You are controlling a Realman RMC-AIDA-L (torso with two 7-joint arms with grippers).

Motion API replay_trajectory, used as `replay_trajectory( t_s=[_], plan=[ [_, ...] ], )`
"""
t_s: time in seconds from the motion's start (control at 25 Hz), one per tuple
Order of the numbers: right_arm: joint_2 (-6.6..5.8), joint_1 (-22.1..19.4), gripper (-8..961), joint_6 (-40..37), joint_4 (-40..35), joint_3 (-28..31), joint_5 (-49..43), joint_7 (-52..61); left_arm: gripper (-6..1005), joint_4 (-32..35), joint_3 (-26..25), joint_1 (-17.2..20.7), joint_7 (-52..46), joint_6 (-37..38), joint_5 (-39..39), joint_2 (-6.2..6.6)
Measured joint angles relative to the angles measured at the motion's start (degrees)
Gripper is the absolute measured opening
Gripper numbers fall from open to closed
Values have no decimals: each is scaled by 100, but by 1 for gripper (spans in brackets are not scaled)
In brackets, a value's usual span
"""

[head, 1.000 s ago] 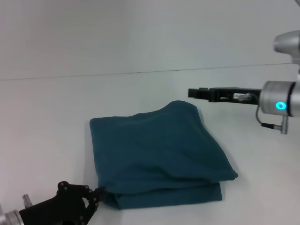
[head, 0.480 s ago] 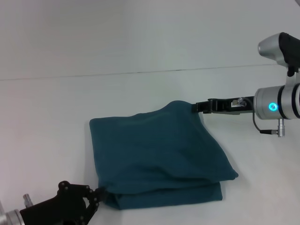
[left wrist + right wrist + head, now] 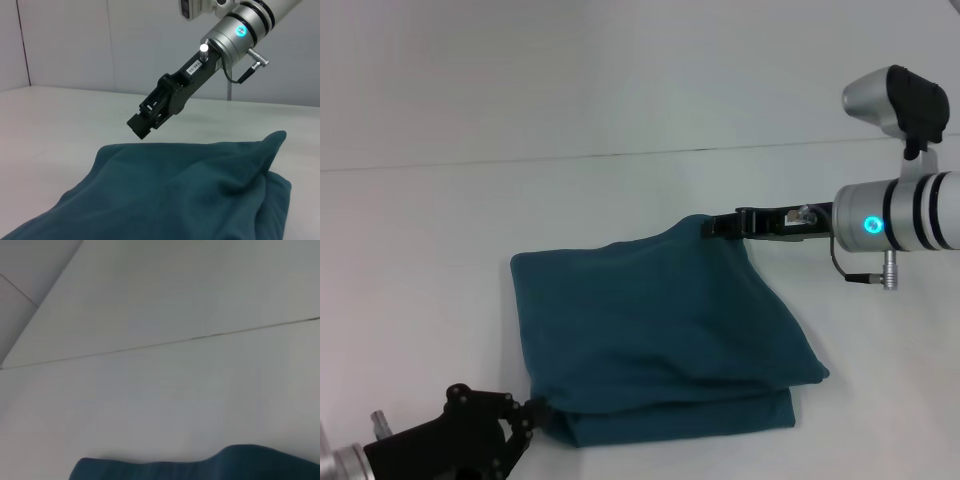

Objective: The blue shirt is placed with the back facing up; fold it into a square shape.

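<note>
Blue shirt (image 3: 655, 335) lies on the white desk (image 3: 430, 230), near the middle and toward the front edge, already doubled into a rough, puffy square; layered edges show along its front side and the far right corner stands up in a hump. Right gripper (image 3: 712, 227) has edged in slightly over the last second and dropped a little: a second ago it hung just clear of the cloth, now its tip sits right at that raised far corner, just above the fabric in the left wrist view, touching or nearly so. Cannot tell from any view whether its fingers are apart or together. Left gripper (image 3: 527, 418) has stayed put at the near left corner of the shirt, at the desk's front edge, fingers apparently pinched on the cloth there. Reading: main folds look done, and the right arm's approach suggests a tidy-up of the hump, either pressing it flat or taking the corner to square it.
</note>
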Motion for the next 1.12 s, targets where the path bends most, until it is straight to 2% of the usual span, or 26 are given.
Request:
replay_trajectory(
  t_s=[0.2, 0.6, 1.04, 1.12],
  plan=[
    [45, 78, 458, 116, 108, -29, 0, -2, 58, -12, 7, -34, -2, -38, 0, 0],
    [25, 217, 349, 376, 475, -91, -41, 35, 63, -12, 1, -56, -37, -45, 0, 0],
    [50, 302, 291, 442, 528, -188, -45, 40, 70, -14, -19, -74, -29, -55, 0, 9],
    [51, 316, 218, 445, 531, -197, -45, 41, 71, -15, -24, -74, -28, -55, 0, 9]
  ],
)
